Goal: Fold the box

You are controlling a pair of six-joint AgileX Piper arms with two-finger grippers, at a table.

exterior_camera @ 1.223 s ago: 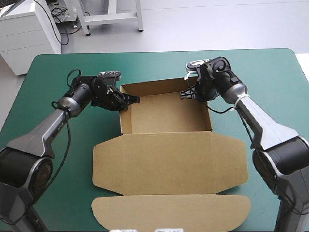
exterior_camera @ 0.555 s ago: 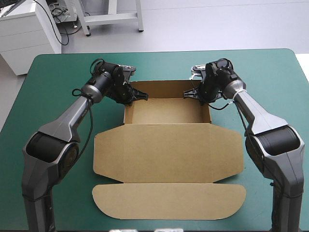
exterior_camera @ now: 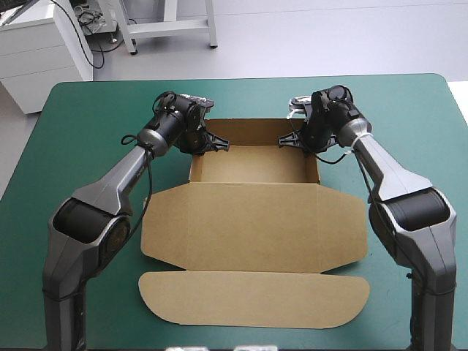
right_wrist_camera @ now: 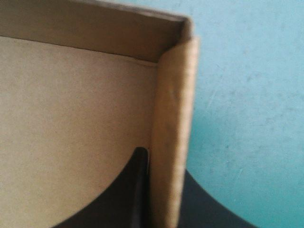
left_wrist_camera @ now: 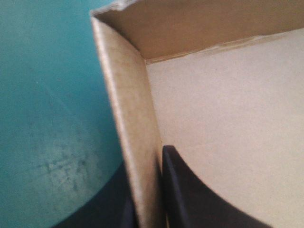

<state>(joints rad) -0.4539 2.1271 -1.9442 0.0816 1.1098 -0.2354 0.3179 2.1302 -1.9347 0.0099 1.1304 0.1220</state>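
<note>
Your box (exterior_camera: 252,164) sits centrally on the surface (exterior_camera: 88,110), toward the far edge. Its tray walls are raised and seemingly tucked. The left hand (exterior_camera: 214,144) and right hand (exterior_camera: 285,141) each clamp a side wall near its far corner. The lid (exterior_camera: 256,227) lies flat toward the near edge, not yet folded.

The box (exterior_camera: 256,219) lies mid-tabletop (exterior_camera: 73,124), its tray (exterior_camera: 252,166) toward the far edge and its lid (exterior_camera: 256,292) flat on the near side, toward the robot. The left gripper (exterior_camera: 218,144) sits at the tray's far-left corner and the right gripper (exterior_camera: 285,140) at its far-right corner. Each straddles a side wall, with one of its fingers (left_wrist_camera: 190,199) inside the tray and the other outside.
</note>
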